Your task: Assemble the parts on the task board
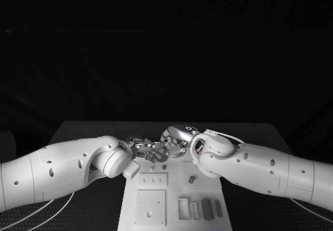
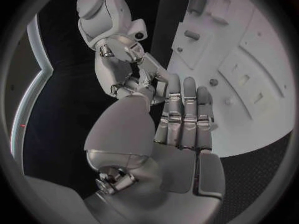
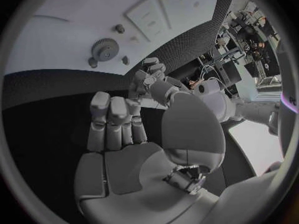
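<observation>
We see both robot hands meeting above the far end of the task board [image 1: 166, 202] on the bench [image 1: 90, 130], left robot hand [image 1: 142, 149] and right robot hand [image 1: 173, 143] fingertip to fingertip, maybe passing a part; best to keep them steady until one clearly has it. We cannot tell if either pinches anything, the fingertips hide it. Grey parts [image 1: 207, 209] lie at the near right of the board, a gear [image 3: 104, 49] sits on it too

A black table [image 1: 90, 130] carries the white task board [image 1: 170, 202] at its middle.
</observation>
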